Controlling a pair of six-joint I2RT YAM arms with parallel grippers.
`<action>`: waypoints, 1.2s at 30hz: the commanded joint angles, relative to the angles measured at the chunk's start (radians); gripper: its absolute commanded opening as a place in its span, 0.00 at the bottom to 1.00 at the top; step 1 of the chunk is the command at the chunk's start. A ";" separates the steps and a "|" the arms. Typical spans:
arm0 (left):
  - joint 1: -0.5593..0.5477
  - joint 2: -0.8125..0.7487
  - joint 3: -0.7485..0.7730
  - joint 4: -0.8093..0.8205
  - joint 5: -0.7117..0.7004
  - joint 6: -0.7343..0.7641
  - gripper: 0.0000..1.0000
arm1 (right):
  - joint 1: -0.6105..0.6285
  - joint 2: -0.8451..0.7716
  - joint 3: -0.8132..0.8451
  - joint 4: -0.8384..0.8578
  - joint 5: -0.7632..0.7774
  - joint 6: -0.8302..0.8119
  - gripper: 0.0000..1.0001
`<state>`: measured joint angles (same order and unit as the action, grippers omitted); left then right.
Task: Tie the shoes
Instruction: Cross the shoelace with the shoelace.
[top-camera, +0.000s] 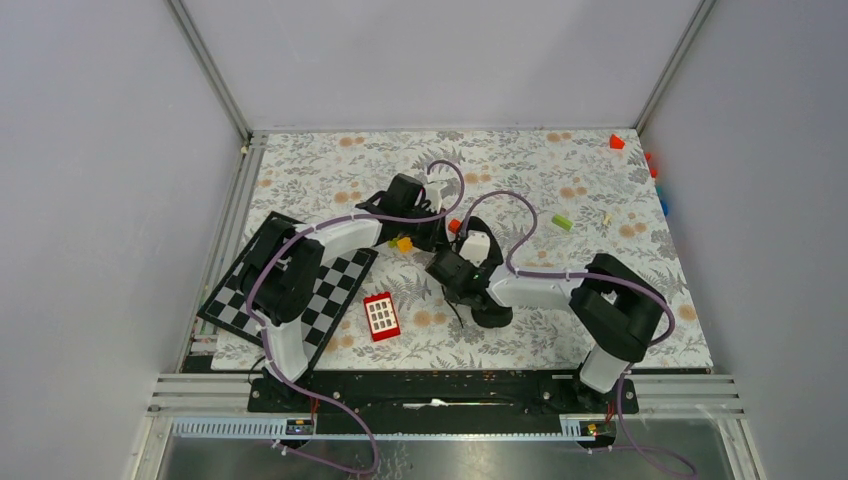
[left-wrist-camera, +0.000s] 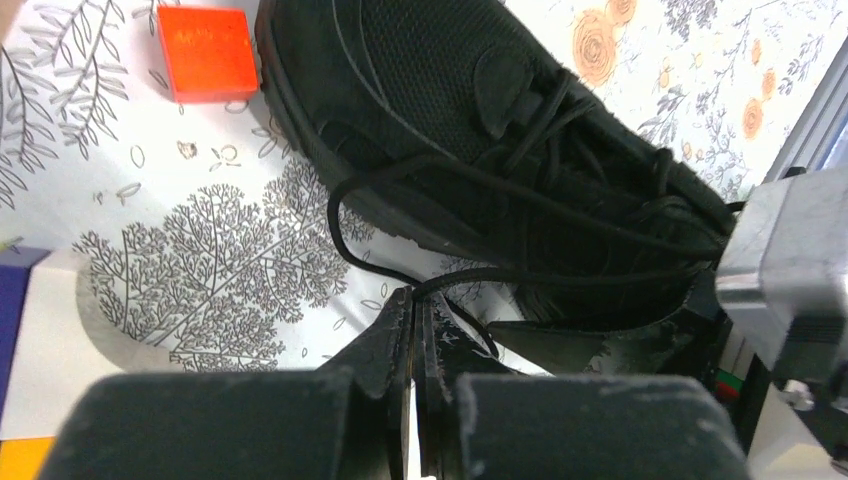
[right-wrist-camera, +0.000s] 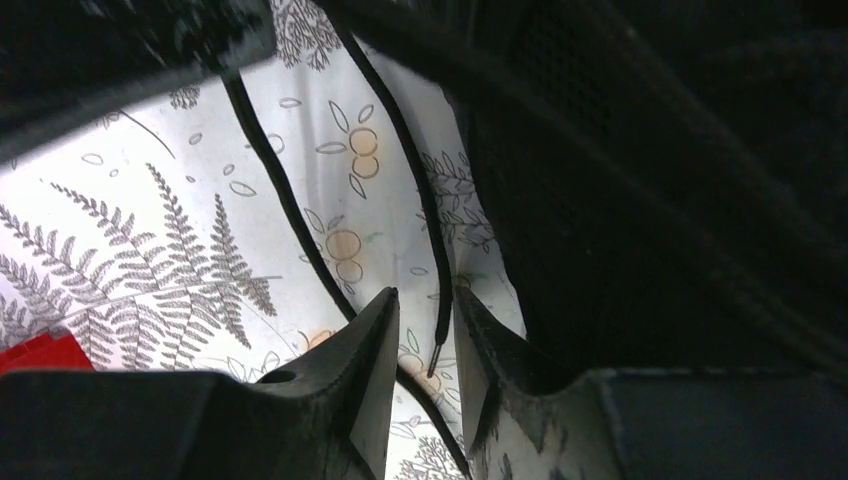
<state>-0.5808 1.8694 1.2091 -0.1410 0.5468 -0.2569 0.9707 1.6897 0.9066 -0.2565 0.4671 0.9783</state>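
Observation:
The black shoe (left-wrist-camera: 470, 110) lies on the flowered table cover, mostly hidden under the arms in the top view, where its end (top-camera: 491, 316) shows. My left gripper (left-wrist-camera: 414, 296) sits just beside the sole and is shut on a thin black lace (left-wrist-camera: 560, 275) that runs taut from its tips to the shoe. My right gripper (right-wrist-camera: 428, 312) is low beside the shoe's dark side (right-wrist-camera: 650, 200), jaws apart. A loose lace end (right-wrist-camera: 437, 345) hangs in the gap, close to the right finger, not pinched. A second lace strand (right-wrist-camera: 285, 215) runs past the left finger.
A red cube (left-wrist-camera: 207, 52) lies near the toe. A red block with a white grid (top-camera: 381, 316), a checkerboard (top-camera: 245, 300), an orange block (top-camera: 404, 243) and a green block (top-camera: 562, 222) lie around. More blocks sit at the far right wall (top-camera: 616, 142).

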 joint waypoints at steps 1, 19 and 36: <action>0.006 -0.060 -0.018 0.033 0.023 -0.008 0.00 | -0.006 0.077 0.012 -0.065 0.057 0.013 0.33; -0.007 -0.138 -0.016 -0.026 -0.017 -0.094 0.00 | -0.006 -0.419 -0.108 -0.107 0.064 -0.124 0.00; -0.078 -0.249 -0.086 -0.106 -0.127 -0.100 0.00 | -0.104 -0.646 0.046 -0.151 -0.020 -0.315 0.00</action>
<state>-0.6594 1.6650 1.1316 -0.2508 0.4629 -0.3565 0.9375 1.0676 0.8665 -0.4221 0.4423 0.7368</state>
